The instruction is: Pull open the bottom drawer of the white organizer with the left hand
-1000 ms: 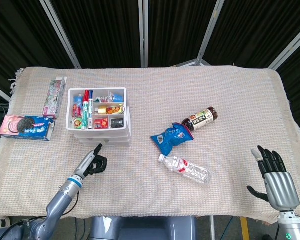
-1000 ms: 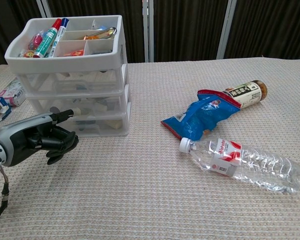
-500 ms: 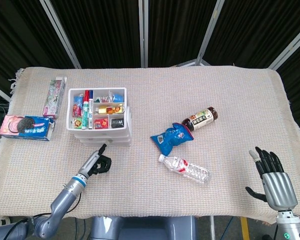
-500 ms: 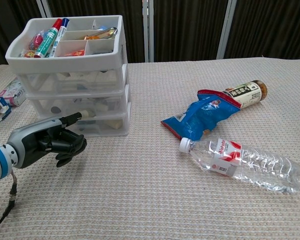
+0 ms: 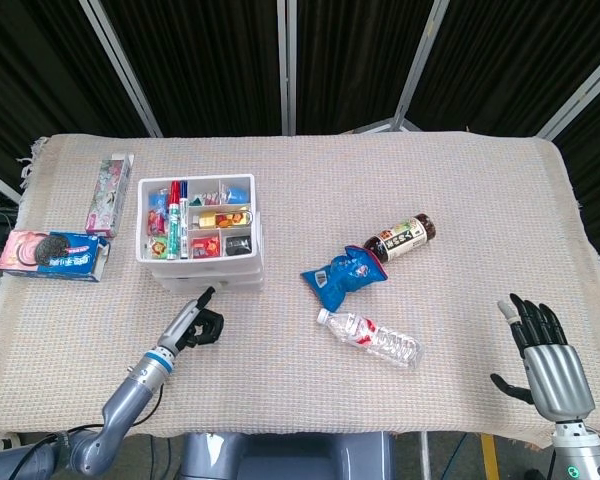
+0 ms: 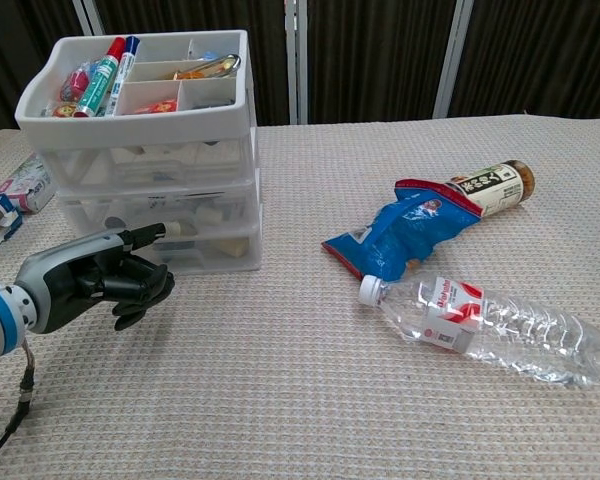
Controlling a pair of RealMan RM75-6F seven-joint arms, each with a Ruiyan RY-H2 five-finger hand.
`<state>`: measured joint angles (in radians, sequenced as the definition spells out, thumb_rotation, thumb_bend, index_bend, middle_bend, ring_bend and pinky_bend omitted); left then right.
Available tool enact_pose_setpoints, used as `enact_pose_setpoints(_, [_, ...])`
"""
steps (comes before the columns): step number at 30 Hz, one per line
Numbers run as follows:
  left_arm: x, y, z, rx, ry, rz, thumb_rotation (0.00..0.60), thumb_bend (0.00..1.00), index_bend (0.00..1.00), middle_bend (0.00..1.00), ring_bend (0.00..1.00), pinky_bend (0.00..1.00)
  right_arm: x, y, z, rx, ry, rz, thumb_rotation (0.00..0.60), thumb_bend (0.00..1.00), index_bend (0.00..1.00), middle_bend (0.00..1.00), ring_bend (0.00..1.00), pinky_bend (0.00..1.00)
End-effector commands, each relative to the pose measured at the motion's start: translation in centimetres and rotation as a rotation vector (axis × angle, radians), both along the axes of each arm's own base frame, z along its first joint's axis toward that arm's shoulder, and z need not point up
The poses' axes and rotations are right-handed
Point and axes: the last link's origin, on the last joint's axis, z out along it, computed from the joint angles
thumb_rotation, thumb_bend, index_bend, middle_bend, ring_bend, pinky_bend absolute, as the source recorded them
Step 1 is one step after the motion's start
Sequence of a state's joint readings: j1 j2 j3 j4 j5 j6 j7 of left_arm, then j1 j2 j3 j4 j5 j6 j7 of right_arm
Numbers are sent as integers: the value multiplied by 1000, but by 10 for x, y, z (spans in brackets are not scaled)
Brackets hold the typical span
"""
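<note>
The white organizer [image 5: 252, 232] [image 6: 238, 128] stands at the left of the table, its top tray full of markers and small items. All the drawers look closed, and the bottom drawer [image 6: 220, 250] sits flush. My left hand [image 5: 194, 324] [image 6: 92, 282] is low in front of it. One finger is stretched out with its tip at the bottom drawer's front, and the others are curled in on nothing. My right hand [image 5: 549, 357] hovers at the table's near right edge with its fingers spread and nothing in it.
A clear water bottle [image 5: 370, 338] [image 6: 492, 320], a blue snack bag [image 5: 344, 272] and a dark sauce bottle [image 5: 405, 236] lie right of the organizer. A cookie box [image 5: 56, 254] and a pink carton [image 5: 110, 192] lie to its left.
My left hand moved slightly to the right until its outstretched finger reached the bottom drawer. The organizer shifted slightly away and to the right. The right hand barely moved.
</note>
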<state>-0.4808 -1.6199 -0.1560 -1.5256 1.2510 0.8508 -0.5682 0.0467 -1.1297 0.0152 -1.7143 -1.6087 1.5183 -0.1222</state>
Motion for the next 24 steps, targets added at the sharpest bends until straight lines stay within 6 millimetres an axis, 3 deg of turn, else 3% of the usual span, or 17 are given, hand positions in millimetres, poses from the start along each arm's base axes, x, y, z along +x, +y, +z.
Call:
enact_pose_setpoints(1, [0,-1,0,-5,2,-4,600,767,211,783,855,782,0,0,0,0,-1,1,600,0,0,0,0,0])
enact_pose_setpoints(12, [-3,-11,6,-5,0,-30,600,767,249,783,855,783,0,0,1,-2,-2,0,600,0,0,0,0,0])
enact_pose_setpoints(24, [-22,-43,19,13,13,-51,600,766,269,784,854,781,1,1,2,-11,-4,3,600,0,0,0,0,0])
